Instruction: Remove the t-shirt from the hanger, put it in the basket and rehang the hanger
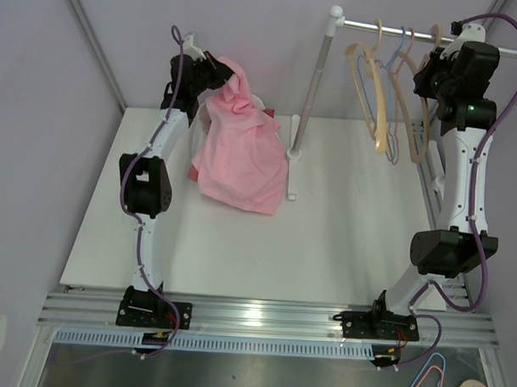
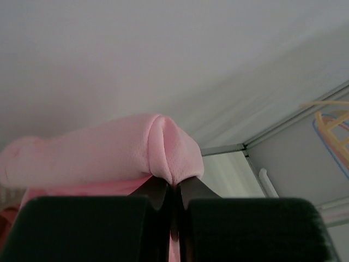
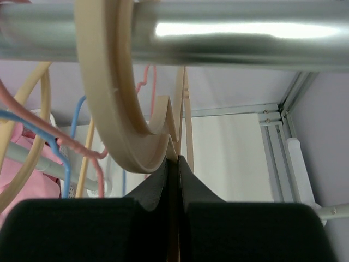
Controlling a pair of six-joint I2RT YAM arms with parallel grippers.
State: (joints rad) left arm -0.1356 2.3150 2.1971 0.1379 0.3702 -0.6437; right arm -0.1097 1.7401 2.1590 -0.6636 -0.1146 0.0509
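Left claw is pinched on a fold of the pink t-shirt, holding it up, rest draped over the white basket. Meanwhile right claw clamps the tan hanger at the rail, probably to steady it.

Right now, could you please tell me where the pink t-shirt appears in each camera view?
Top external: pink t-shirt upper left of centre, hanging from the left gripper over the white basket.
Left wrist: a fold of it at centre-left, pinched in the shut left gripper.
Right wrist: only a pink patch at the lower left edge.
Shared landmark: the hangers, upper right in top external, right edge in left wrist, close up in right wrist.
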